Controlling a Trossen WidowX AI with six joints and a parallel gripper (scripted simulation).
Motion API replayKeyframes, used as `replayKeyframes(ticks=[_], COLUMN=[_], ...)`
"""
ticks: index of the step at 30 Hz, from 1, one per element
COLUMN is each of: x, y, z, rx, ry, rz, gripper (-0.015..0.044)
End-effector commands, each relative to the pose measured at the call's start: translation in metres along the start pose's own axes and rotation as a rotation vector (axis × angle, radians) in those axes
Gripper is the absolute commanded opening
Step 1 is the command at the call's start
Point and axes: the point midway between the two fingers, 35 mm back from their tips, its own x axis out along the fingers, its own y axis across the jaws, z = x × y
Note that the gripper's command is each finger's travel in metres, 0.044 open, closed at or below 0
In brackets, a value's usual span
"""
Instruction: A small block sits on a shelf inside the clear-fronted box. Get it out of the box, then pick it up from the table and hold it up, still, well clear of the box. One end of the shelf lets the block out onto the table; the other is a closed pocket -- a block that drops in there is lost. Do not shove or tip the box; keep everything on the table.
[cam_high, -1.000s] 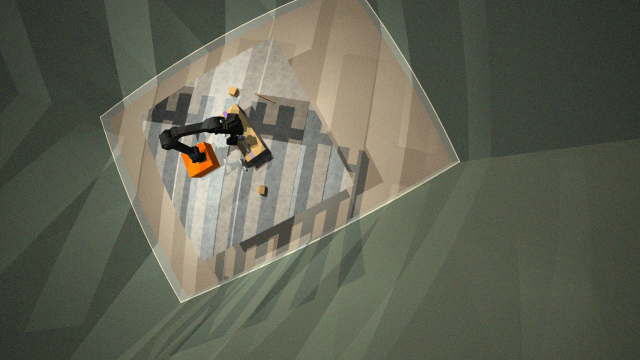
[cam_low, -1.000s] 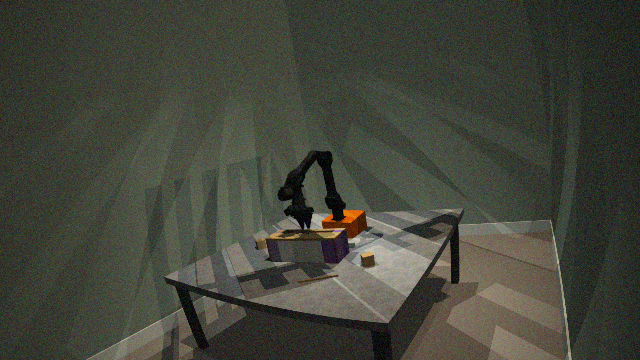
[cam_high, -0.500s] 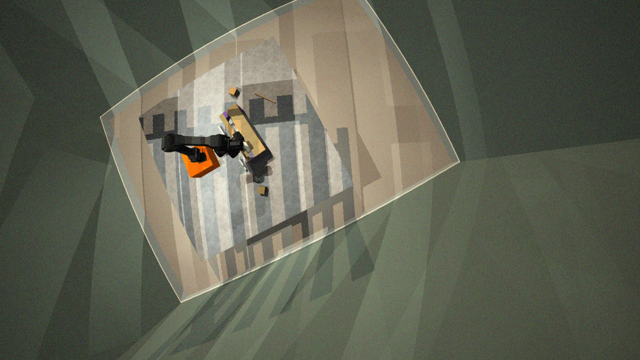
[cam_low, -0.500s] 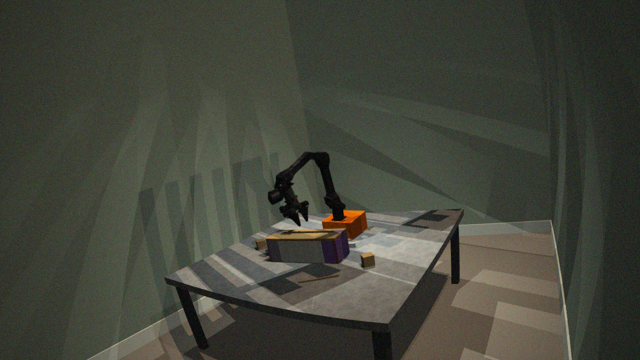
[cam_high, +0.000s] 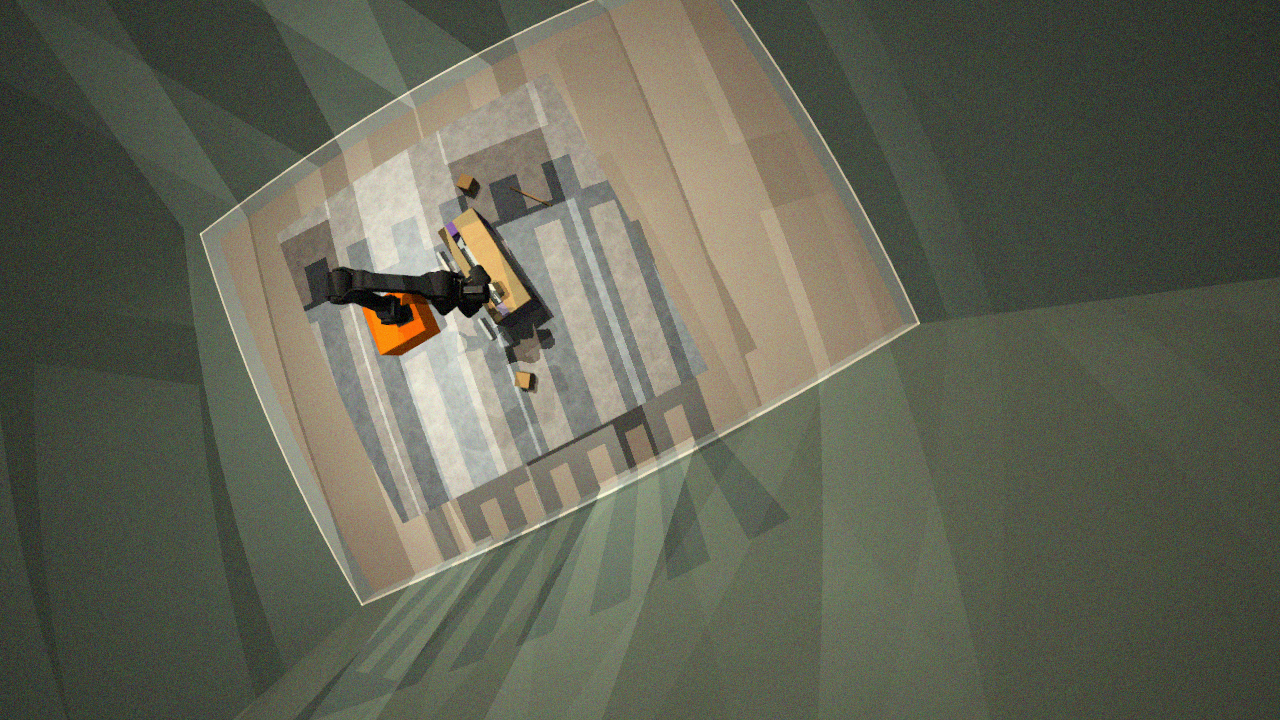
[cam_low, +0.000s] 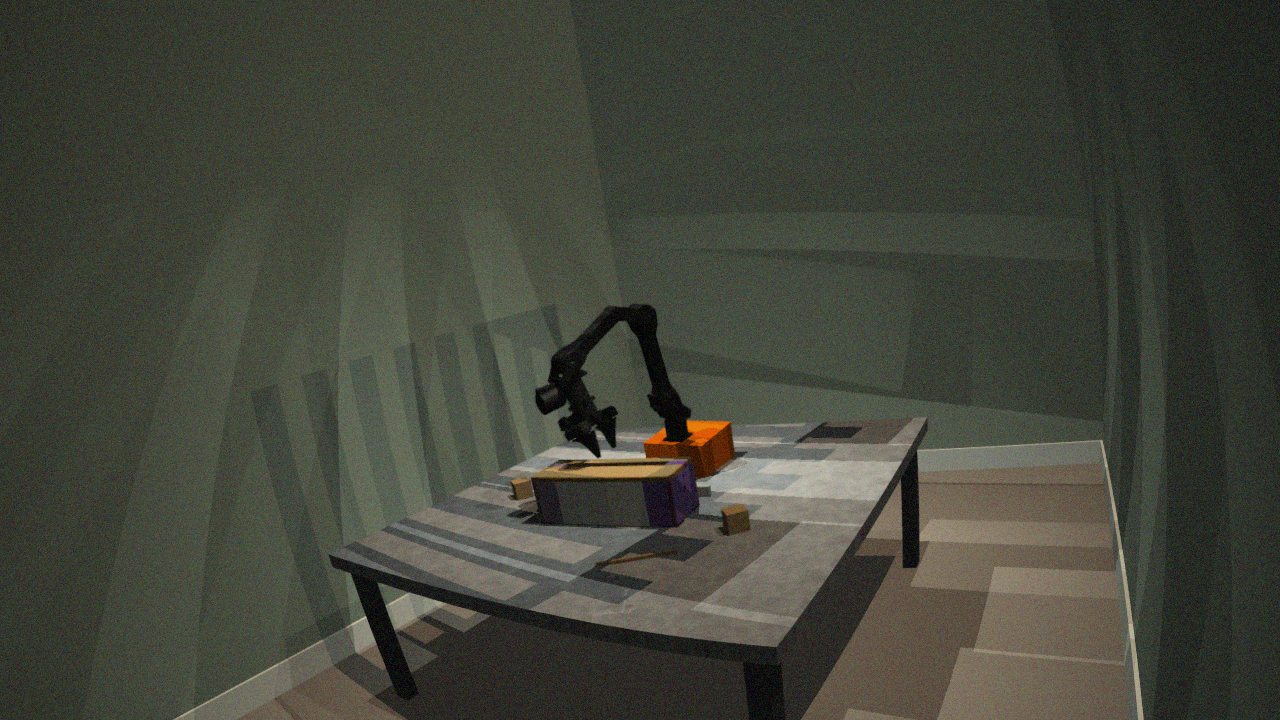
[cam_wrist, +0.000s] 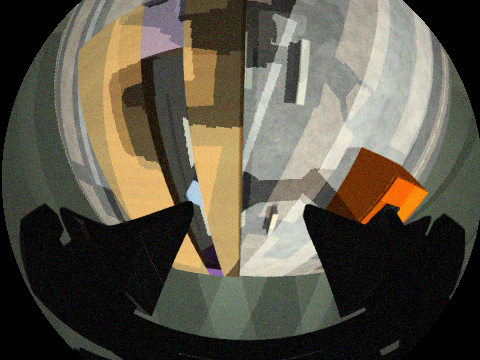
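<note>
The box (cam_high: 487, 255) (cam_low: 590, 501) (cam_wrist: 140, 185) stands upright on the table, with a tan top, a long dark slot along it and purple end parts. A small pale blue patch (cam_wrist: 194, 194) shows in the slot in the wrist view and looks like the block on the shelf; the exterior view does not show it. My gripper (cam_low: 605, 450) (cam_wrist: 248, 210) is open and empty, pointing down above the box's top, towards the end away from the thin stick. In the top view the arm hides its fingertips and part of the slot.
Tan cubes stand beyond the box's two ends, one (cam_high: 466, 184) (cam_low: 735, 519) near the thin stick (cam_high: 529, 195) (cam_low: 637, 557), the other (cam_high: 524, 380) (cam_low: 520, 488) opposite. Pale bars (cam_high: 487, 328) (cam_wrist: 303, 72) lie between the box and the orange base (cam_high: 402, 338) (cam_low: 711, 447) (cam_wrist: 370, 170).
</note>
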Motion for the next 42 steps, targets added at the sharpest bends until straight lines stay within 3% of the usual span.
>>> replayKeyframes(ticks=[1, 42], x=[0.007, 0.055], y=[0.000, 0.002], z=[0.003, 0.018], rx=[0.005, 0.001], ry=[0.006, 0.001], rz=[-0.001, -0.001], gripper=[0.0400, 0.0400])
